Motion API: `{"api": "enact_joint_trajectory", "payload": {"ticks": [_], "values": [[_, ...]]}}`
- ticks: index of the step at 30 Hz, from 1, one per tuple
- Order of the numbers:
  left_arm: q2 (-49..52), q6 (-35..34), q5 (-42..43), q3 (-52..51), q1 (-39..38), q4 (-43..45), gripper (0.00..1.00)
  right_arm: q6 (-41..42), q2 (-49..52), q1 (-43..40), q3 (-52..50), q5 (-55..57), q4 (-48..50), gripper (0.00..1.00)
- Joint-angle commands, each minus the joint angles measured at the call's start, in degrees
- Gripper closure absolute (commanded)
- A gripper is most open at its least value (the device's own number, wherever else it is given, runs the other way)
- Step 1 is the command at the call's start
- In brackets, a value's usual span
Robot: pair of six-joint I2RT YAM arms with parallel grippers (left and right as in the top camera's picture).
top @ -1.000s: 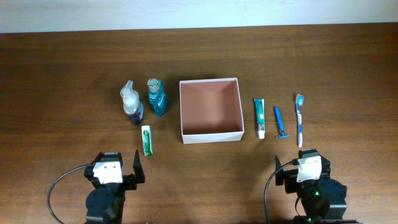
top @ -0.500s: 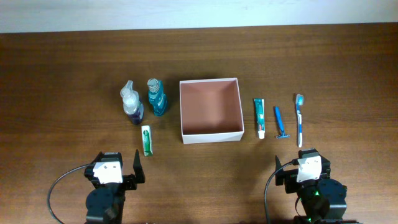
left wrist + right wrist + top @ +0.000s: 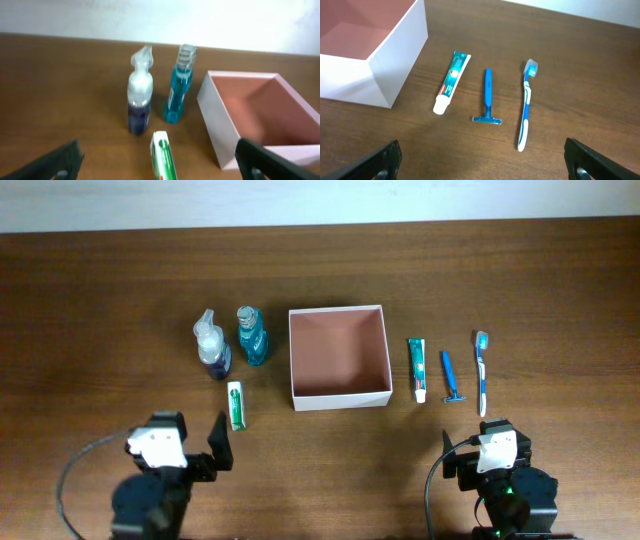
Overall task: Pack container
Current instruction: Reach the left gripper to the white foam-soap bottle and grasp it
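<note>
A dark brown wooden worktop (image 3: 100, 300) runs back to a pale wall (image 3: 300, 200). The container (image 3: 340, 398) sits open at its middle, nothing inside. To its left stand a spray bottle (image 3: 211, 346) and a blue mouthwash bottle (image 3: 251, 335), with a green tube (image 3: 235, 404) lying in front of them. To its right lie a teal tube (image 3: 417, 367), a razor (image 3: 450, 377) and a toothbrush (image 3: 482, 370), side by side.

The left wrist view is blurred; it cuts off the green tube and the container's right side. Labels are unreadable.

The left fingers (image 3: 260, 159) and right fingers (image 3: 590, 157) show only as dark tips in the lower corners, spread wide, gripping and touching nothing.
</note>
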Motion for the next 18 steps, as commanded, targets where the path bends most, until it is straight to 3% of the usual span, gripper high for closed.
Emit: {"api": "enact_joint_trajectory", "payload": {"ticks": [1, 6, 12, 18], "values": [[13.2, 2.3, 0.6, 13.5, 0.2, -5.4, 0.0, -0.2, -0.2, 0.2, -0.3, -0.1, 0.2, 0.01], [38.1, 10.8, -7.8, 37.0, 0.2, -19.1, 0.0, -0.2, -0.2, 0.2, -0.3, -0.1, 0.1, 0.01], [62.0, 11.7, -3.9, 58.8, 0.2, -32.8, 0.0, -0.2, -0.2, 0.2, -0.3, -0.1, 0.2, 0.01], [73.9, 11.7, -0.7, 65.4, 0.2, -34.0, 0.0, -0.2, -0.2, 0.2, -0.3, -0.1, 0.2, 0.01]]}}
